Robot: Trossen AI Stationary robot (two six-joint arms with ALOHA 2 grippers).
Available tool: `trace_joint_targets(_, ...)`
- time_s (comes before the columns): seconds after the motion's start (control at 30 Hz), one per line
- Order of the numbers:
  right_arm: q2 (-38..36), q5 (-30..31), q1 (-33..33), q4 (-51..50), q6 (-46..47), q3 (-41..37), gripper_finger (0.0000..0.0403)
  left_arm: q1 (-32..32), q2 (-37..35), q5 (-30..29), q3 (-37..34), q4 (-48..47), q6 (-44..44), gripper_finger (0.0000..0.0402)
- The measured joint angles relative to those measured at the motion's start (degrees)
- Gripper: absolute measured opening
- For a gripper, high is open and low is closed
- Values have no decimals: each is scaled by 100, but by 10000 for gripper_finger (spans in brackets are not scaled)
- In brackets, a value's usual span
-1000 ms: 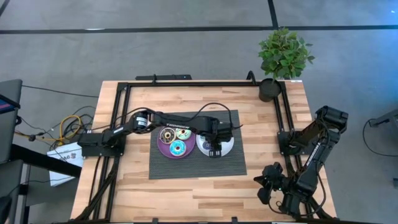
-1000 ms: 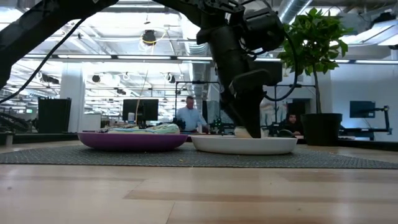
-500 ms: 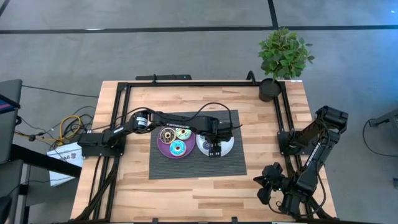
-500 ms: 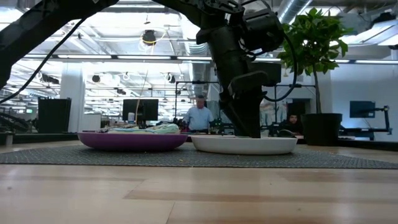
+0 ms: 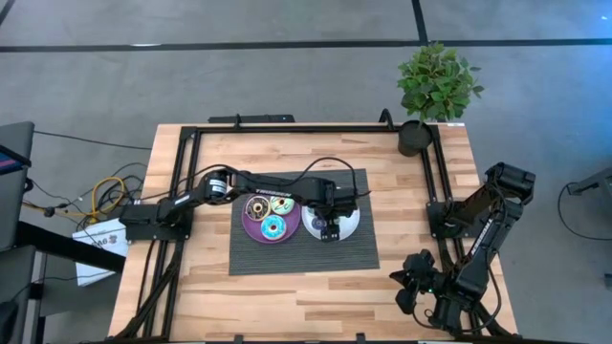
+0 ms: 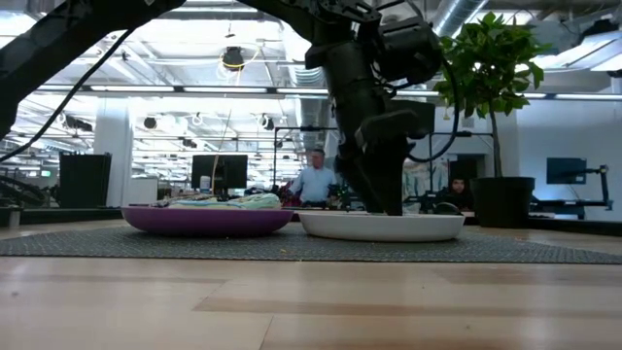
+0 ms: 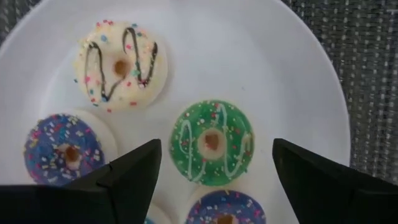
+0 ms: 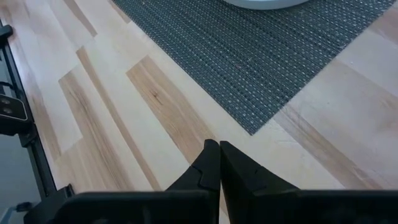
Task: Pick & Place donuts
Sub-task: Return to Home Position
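A white plate (image 7: 261,56) on the dark mat holds several donuts: a green one (image 7: 212,142), a cream one (image 7: 121,65) and two purple-blue ones (image 7: 64,149). My left gripper (image 7: 216,152) hangs open just above this plate (image 5: 346,222), one finger on either side of the green donut, clear of it. The purple plate (image 5: 251,227) beside it carries three more donuts, among them a cyan one (image 5: 273,227). My right gripper (image 8: 219,163) waits shut over bare wood near the table's near right corner (image 5: 416,282).
A potted plant (image 5: 432,91) stands at the far right corner. Black frame rails (image 5: 287,128) run along the table's far and side edges. The dark mat (image 5: 301,256) lies under both plates. People (image 6: 313,180) show in the room beyond the table.
My left gripper has opened over the white plate and let go of a donut, which showed pale at its fingertips and now lies on the plate. The gripper has stayed at about the same height.
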Motion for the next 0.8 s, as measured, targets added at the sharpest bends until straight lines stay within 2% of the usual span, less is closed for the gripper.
trace_joint_targets(0.2, 0, -1, 0, 0, -62, 0, 1, 9, -120, 100, 54, -166, -148, 302)
trace_joint_targets(0.43, 2, -8, 0, 2, -200, 0, 1, 9, -132, 82, 674, -452, -140, 302)
trace_joint_targets(0.63, 2, -37, -75, 49, -969, 0, 1, 9, -141, 66, 1197, -723, -519, 302)
trace_joint_targets(0.8, 2, -41, -156, -20, -986, 0, 1, 0, -138, 357, 1750, -1628, -562, 302)
